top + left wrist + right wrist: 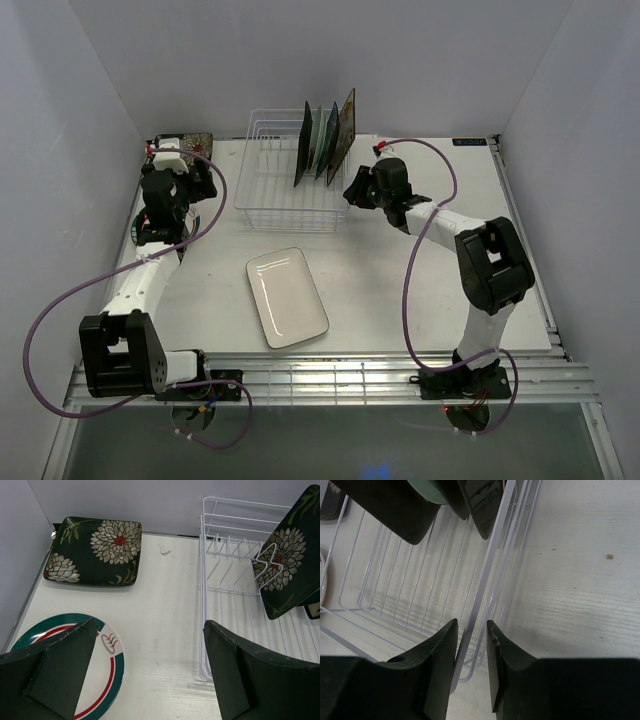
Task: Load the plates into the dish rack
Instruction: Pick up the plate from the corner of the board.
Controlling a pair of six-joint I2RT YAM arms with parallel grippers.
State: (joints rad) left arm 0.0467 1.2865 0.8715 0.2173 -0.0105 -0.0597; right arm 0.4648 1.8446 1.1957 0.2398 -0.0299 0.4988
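Note:
The white wire dish rack stands at the back middle, with several plates upright in its right end; the dark floral plate faces the left wrist camera. A white rectangular plate lies flat in front of the rack. Another dark floral plate lies at the back left, and a round white green-rimmed plate lies nearer. My left gripper is wide open and empty between that plate and the rack. My right gripper is narrowly open, straddling the rack's rim wire at its right front corner.
White walls close in the table on the left, back and right. The left arm runs along the left wall. Purple cables loop beside both arms. Slatted rails run along the table's near edge.

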